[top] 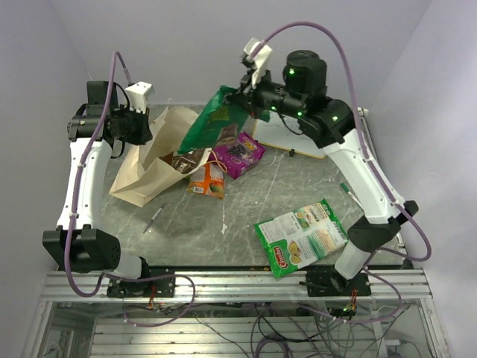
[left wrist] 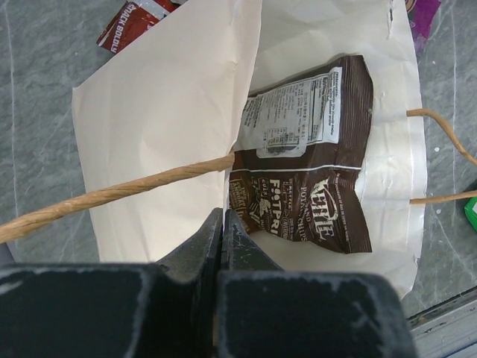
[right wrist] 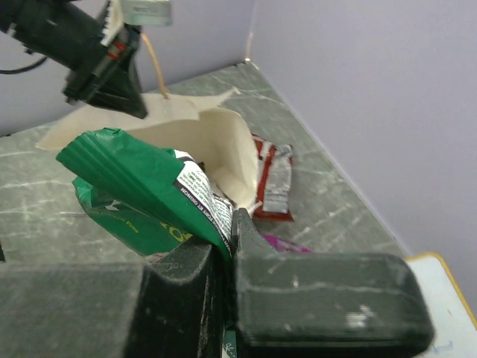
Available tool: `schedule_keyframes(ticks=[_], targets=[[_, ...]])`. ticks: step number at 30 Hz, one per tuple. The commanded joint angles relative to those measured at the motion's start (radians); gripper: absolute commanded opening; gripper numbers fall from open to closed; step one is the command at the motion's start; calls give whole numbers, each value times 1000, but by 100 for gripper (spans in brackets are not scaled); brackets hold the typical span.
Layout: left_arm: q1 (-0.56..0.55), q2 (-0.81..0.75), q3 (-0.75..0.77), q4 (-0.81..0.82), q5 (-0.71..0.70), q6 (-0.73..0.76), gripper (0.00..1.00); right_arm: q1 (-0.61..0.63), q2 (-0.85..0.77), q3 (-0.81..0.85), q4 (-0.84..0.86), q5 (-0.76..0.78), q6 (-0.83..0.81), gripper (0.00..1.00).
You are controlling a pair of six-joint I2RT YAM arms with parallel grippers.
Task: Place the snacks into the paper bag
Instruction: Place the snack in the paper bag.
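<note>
Though dim overhead, brown packet (left wrist: 313, 171) clear inside paper bag (left wrist: 164, 112), left wrist

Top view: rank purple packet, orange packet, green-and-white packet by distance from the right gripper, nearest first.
1. Purple packet, far centre, close under the right gripper.
2. Orange packet, at the paper bag mouth, left of centre.
3. Green-and-white packet, near edge, right side.

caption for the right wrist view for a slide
Right end effector holds a green packet near the open paper bag, pinched by the left end effector.
</note>
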State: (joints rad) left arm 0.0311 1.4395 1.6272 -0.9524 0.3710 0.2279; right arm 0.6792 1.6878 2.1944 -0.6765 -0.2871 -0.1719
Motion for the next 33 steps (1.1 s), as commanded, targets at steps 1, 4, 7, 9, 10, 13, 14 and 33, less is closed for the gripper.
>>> schedule_keyframes(ticks=[1, 4, 7, 9, 10, 13, 14, 33], targets=[[-4, -24, -7, 29, 33, -7, 7, 57, 59, 78, 103, -49, -34, 0], [-5, -24, -13, 35, 45, -11, 7, 92, 89, 94, 142, -71, -100, 0], [-5, -26, -22, 39, 54, -14, 7, 96, 121, 118, 167, -93, -132, 0], [-5, -24, -21, 36, 54, -13, 7, 97, 151, 135, 173, -120, -143, 0], [-5, -25, -19, 33, 54, -12, 7, 97, 160, 135, 181, -137, -148, 0], [-5, -23, -12, 28, 53, -10, 7, 98, 187, 136, 195, -173, -162, 0], [-4, -21, -8, 27, 53, -11, 7, 97, 195, 136, 201, -178, -170, 0], [-5, -8, 14, 9, 66, -12, 7, 97, 292, 208, 280, -3, -104, 0]])
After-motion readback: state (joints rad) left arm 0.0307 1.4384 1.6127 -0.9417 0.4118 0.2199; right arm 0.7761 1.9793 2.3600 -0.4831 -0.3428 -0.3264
